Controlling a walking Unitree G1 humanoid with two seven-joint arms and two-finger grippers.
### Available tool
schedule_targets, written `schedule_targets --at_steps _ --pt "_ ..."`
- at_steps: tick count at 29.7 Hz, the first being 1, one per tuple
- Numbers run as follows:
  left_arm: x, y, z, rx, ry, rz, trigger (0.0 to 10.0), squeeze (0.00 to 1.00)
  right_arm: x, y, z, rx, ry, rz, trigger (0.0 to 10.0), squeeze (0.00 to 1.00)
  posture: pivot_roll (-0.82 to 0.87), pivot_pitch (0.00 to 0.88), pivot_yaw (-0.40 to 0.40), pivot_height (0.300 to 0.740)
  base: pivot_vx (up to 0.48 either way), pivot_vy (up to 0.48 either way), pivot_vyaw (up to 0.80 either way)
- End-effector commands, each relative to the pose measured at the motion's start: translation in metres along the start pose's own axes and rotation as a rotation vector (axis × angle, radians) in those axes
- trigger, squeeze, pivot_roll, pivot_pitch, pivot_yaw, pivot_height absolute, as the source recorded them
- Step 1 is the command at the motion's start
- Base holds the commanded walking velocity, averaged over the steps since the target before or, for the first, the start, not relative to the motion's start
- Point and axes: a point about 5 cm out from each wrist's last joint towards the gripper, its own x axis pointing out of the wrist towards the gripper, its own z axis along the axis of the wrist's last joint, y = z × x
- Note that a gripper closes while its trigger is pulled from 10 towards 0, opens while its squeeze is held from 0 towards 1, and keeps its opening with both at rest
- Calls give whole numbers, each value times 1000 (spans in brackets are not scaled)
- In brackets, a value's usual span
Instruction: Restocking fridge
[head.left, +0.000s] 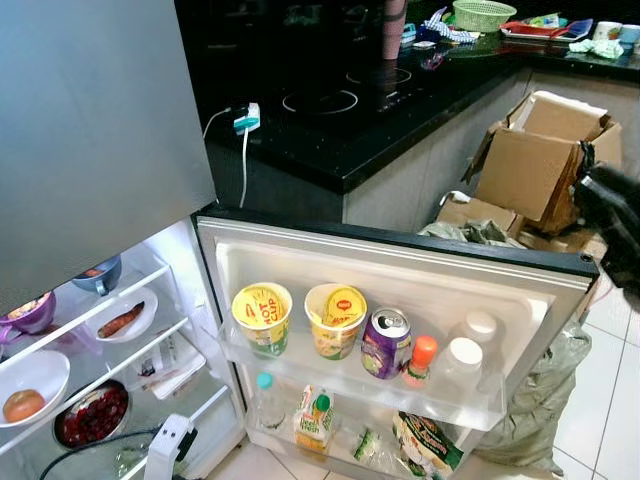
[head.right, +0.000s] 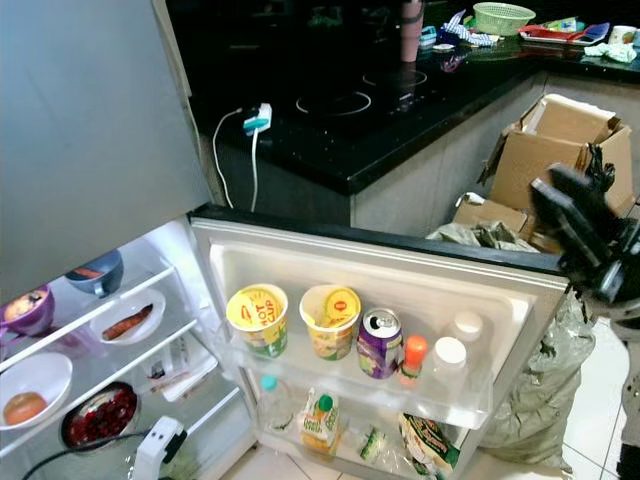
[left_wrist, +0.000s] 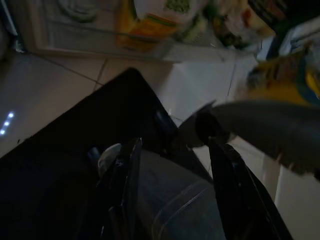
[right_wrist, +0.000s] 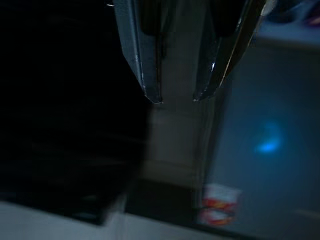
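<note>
Looking down, I saw the fridge door (head.left: 400, 262) swung wide open, so its shelves were easy to reach. On the top door shelf (head.left: 300, 365) two yellow noodle cups (head.left: 262, 318) stood side by side, then a purple can (head.left: 386, 343), a small bottle with an orange cap (head.left: 420, 362) and two white-capped bottles (head.left: 465, 355). They all stood upright in a row, packed close, so I think the clear rail was there to stop them tipping when the door swung. Lower down sat a juice carton (head.left: 313, 418) and some packets.

Inside the fridge, bowls of food sat on the white shelves: a bowl of red berries (head.left: 92, 415), a white bowl with something round (head.left: 30, 385) and a plate with a sausage (head.left: 122, 320).

My right gripper (head.right: 585, 235) was raised beside the far edge of the door, near the cardboard boxes (head.left: 545, 160). In its wrist view its fingers (right_wrist: 145, 55) were a little apart with nothing between them. It was moving quickly up there, not touching the door.

My left gripper (left_wrist: 172, 165) hung low over the floor tiles by the bottom of the door. Its fingers were apart around something clear and rounded, maybe a container, but the dark picture did not let me tell whether they gripped it.
</note>
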Motion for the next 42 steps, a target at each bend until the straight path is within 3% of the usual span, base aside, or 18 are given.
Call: schedule_targets --at_steps 1,6,10,11,13,14,18,23,24,25,26,27,28,30,32,37,38,42 --pt "-1 3 -4 -45 -34 50 10000 0 -9 -16 4 -44 -26 -128 10000 0 -20 0 39 740 0 0 0" --pt "-2 6 -6 -67 -49 81 10000 0 -14 -26 6 -62 -40 -208 10000 0 -20 0 39 740 0 0 0" --pt "-8 21 -9 -98 -112 319 10000 0 -41 -68 14 -139 -54 -584 10000 0 -19 0 39 740 0 0 0" --pt "-8 21 -9 -98 -112 319 10000 0 -41 -68 14 -139 -54 -584 10000 0 -19 0 39 740 0 0 0" --pt "-14 29 -9 -94 -151 456 10000 0 -66 -91 15 -180 -19 -852 10000 0 -19 0 37 740 0 0 0" --pt "-14 29 -9 -94 -151 456 10000 0 -66 -91 15 -180 -19 -852 10000 0 -19 0 37 740 0 0 0" --pt "-17 33 -13 -103 -149 549 10000 0 -114 -108 1 -218 191 -1190 10000 0 -19 0 37 740 0 0 0" --pt "-18 33 -15 -128 -162 544 10000 0 -127 -108 -12 -246 337 -1254 10000 0 -19 0 37 740 0 0 0" --pt "-18 33 -17 -156 -168 542 10000 0 -135 -103 -34 -240 554 -1230 10000 0 -25 0 31 740 0 0 0" --pt "-18 33 -17 -156 -168 542 10000 0 -135 -103 -34 -240 554 -1230 10000 0 -25 0 31 740 0 0 0" --pt "-18 32 -22 -186 -166 553 10000 0 -148 -91 -62 -258 830 -1170 10000 0 -24 0 28 740 0 0 0" --pt "-18 32 -22 -186 -166 553 10000 0 -148 -91 -62 -258 830 -1170 10000 0 -24 0 28 740 0 0 0" --pt "-17 31 -26 -213 -160 562 10000 0 -162 -81 -79 -266 1009 -1145 10000 0 -22 0 23 740 0 0 0" --pt "-17 31 -26 -213 -160 562 10000 0 -162 -81 -79 -266 1009 -1145 10000 0 -22 0 23 740 0 0 0" --pt "-13 27 -37 -256 -141 586 10000 0 -192 -63 -96 -276 1210 -1179 10000 0 -19 0 18 740 0 0 0" --pt "-9 22 -47 -280 -117 593 10000 0 -221 -45 -103 -258 1310 -1270 10000 0 -22 0 10 740 0 0 0" --pt "-6 18 -52 -293 -107 589 10000 0 -250 -25 -106 -229 1404 -1346 10000 0 -24 0 9 740 0 0 0" --pt "-5 17 -55 -301 -97 587 10000 0 -266 -9 -110 -199 1465 -1377 10000 0 -24 0 9 740 0 0 0"
